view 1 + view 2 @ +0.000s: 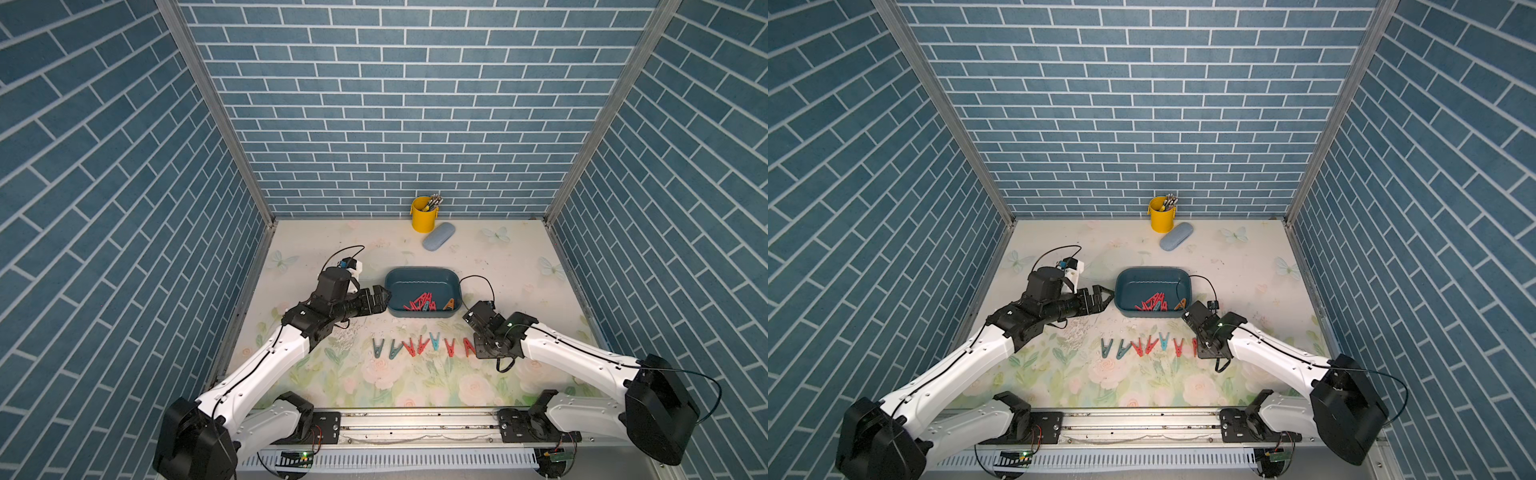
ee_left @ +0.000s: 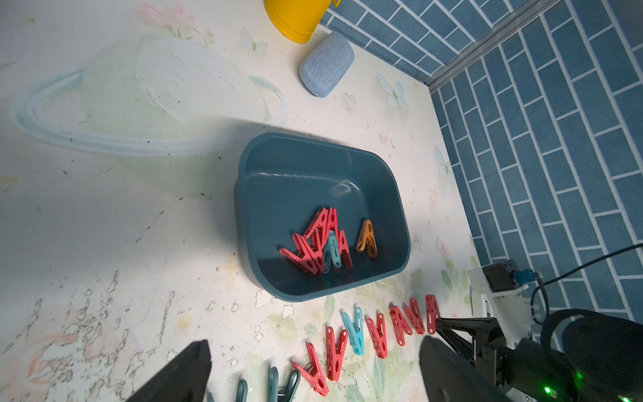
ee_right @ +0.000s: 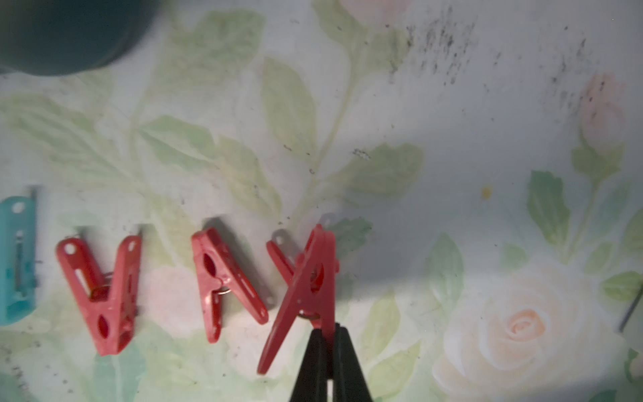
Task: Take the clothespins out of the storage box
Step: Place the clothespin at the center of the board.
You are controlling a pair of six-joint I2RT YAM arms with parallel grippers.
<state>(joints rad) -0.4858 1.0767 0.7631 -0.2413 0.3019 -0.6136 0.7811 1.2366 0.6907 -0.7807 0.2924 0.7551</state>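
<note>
Right pincer [image 3: 328, 330]: clamped shut on one leg of a red clothespin [image 3: 306, 289] at the right end of the row [image 1: 423, 345] on the worktop [image 1: 457, 386], near side of the storage box [image 1: 420, 271]. Clip tilted, one end up off the surface; probably about to be set down.

Left pincer [image 1: 385, 296]: jaws wide apart, empty, just beside the box's left end.

Left in the box: small heap of clothespins [image 2: 318, 243], mostly red, one light blue, piled by the near wall. Orange clip [image 2: 366, 238] alone, just right of the heap.

Handling, as a guess:
- Light, stiff moulded plastic, A-shaped, slotted legs, wire spring at the waist.
- Thin and smooth, so likely to pivot in a tip grip, as with the held one.
- Heap interlocked; expect a neighbour to ride up.
- Better to grip across the flat faces near the spring, not the leg ends.
- Orange one easiest: isolated, lying flat.

Box: glossy dark teal tub, rounded corners, flared rim. Probably light enough to slide if bumped.

Worktop: matte floral print, scuffed.

Off-task at the far wall: yellow bucket [image 1: 423, 220], blue fabric case [image 1: 438, 242].
</note>
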